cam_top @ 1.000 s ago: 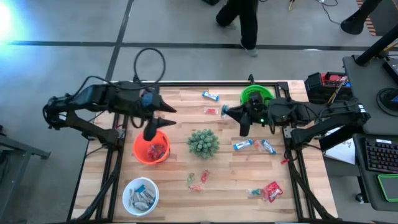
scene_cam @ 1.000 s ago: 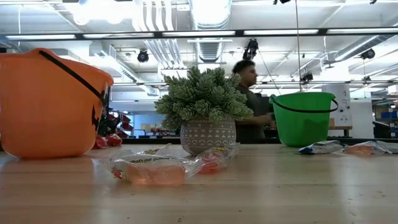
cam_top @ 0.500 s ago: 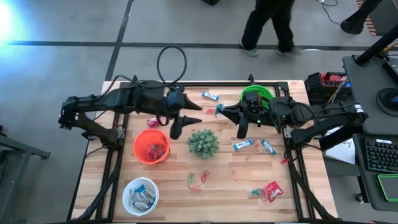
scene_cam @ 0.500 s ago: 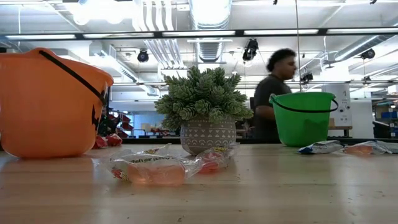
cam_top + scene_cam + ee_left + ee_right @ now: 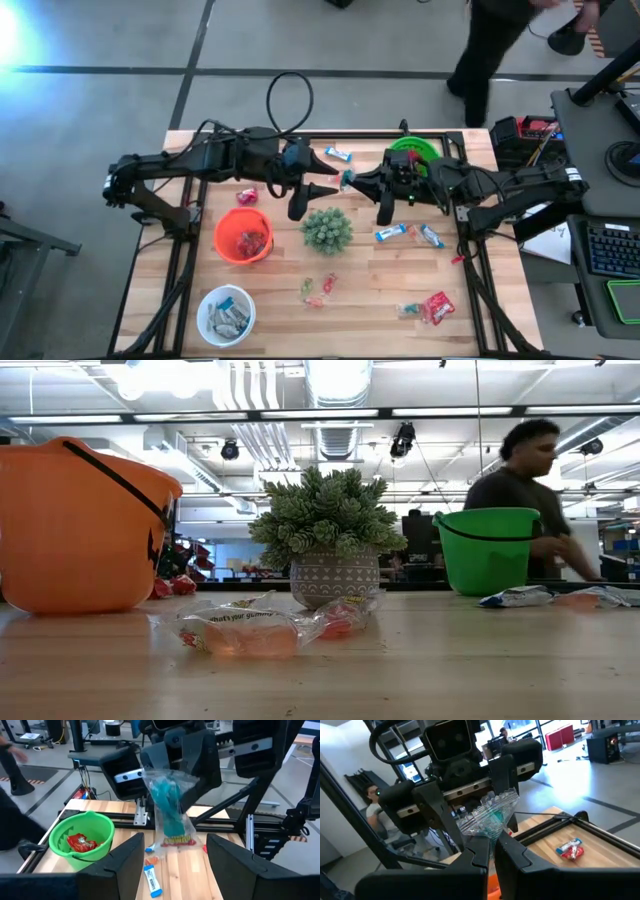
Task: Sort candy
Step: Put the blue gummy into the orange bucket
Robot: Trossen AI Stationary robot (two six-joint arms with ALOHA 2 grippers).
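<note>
My right gripper [image 5: 354, 180] is shut on a clear candy packet with teal sweets [image 5: 169, 807], held high over the table's far middle, between the plant [image 5: 327, 229] and the green bucket [image 5: 411, 152]. My left gripper [image 5: 332, 178] faces it from the left, open. Its two fingers [image 5: 127, 865] stand on either side of the packet's lower end without clearly touching it. More candy lies loose on the wood: blue-and-white bars [image 5: 390, 233], red packets [image 5: 437, 306] and small pieces [image 5: 318, 289]. Neither gripper shows in the low view. My right gripper pinches the packet's upper end [image 5: 493, 836] between its two shut fingers, coming level from the table's right. The packet is lifted clear of the table and hangs below the fingers, its printed lower seam [image 5: 175, 840] lowest.
An orange bucket [image 5: 243, 236] with red sweets stands left of the plant, and a white bowl [image 5: 226, 312] of wrapped bars sits near the front left. The green bucket holds a red packet [image 5: 79, 841]. A person [image 5: 520, 485] moves behind the table's far right.
My left gripper has swung from above the orange bucket toward the table's right, up to the held packet, staying open. My right gripper has edged a little toward the left with the packet. The person behind the table has walked to the right.
</note>
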